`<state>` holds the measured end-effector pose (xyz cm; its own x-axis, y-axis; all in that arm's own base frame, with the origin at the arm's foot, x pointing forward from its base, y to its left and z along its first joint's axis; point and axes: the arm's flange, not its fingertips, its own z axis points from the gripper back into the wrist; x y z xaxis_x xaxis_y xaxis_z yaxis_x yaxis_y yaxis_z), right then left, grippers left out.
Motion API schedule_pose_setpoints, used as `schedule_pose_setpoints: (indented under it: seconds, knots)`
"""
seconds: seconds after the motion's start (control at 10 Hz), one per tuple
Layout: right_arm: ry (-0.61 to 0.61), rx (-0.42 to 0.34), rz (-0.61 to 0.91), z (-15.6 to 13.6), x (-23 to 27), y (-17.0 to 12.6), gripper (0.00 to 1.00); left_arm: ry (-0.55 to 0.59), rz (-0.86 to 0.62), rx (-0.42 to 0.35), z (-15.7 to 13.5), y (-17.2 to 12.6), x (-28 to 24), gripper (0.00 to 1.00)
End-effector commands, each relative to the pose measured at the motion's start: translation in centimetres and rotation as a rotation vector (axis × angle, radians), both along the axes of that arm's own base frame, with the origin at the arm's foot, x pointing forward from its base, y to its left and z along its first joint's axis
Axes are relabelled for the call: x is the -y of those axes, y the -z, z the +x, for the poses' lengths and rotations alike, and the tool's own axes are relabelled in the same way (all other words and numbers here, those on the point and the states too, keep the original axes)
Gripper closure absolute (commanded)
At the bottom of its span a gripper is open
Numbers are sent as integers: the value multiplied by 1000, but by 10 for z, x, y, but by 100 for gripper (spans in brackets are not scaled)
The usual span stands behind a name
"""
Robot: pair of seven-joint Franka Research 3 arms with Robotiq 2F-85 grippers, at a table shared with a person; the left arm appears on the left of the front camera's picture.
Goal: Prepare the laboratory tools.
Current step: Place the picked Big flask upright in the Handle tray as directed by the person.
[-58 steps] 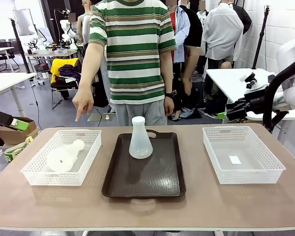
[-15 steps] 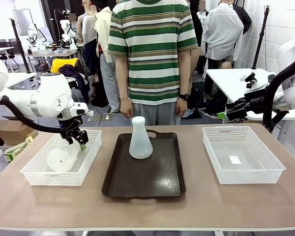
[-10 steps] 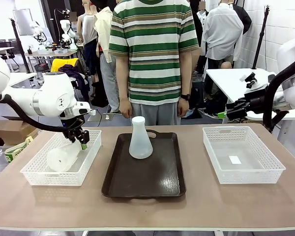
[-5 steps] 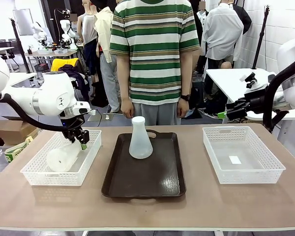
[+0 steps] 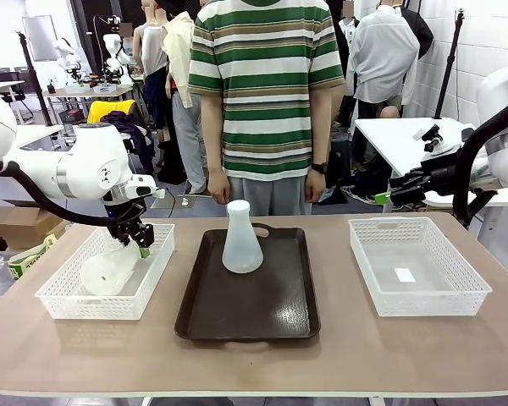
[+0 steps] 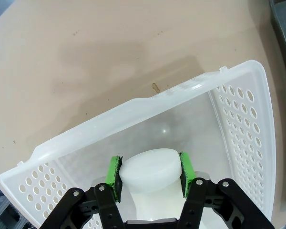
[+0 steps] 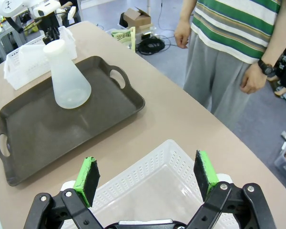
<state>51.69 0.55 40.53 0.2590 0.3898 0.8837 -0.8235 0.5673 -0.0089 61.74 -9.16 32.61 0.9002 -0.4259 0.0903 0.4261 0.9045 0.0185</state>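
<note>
The left tool (image 6: pixel 149 177) is closed on the white cap of one conical flask (image 5: pixel 110 269), its green pads (image 6: pixel 114 175) pressing the cap from two sides. This flask lies tilted inside the left white lattice basket (image 5: pixel 68 304); its long axis runs from the wide base, low and toward the robot, up to the neck at the tool. The second flask (image 5: pixel 241 238) stands upright on the dark brown tray (image 5: pixel 254 317) at the middle of the counter (image 5: pixel 339 355), cap up. The right tool (image 7: pixel 148 179) is open above the right basket (image 5: pixel 470 296), holding nothing. A person (image 5: pixel 267 93) stands at the far side.
</note>
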Motion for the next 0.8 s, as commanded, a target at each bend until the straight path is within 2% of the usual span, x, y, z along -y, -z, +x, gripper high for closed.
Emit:
schedule_pose_setpoints:
  seconds: [0.0,0.7]
  knots:
    - [13,-16,-10,0,0,-1,0,4,2,15,2,0,-1,100]
    - [13,-16,-10,0,0,-1,0,4,2,15,2,0,-1,100]
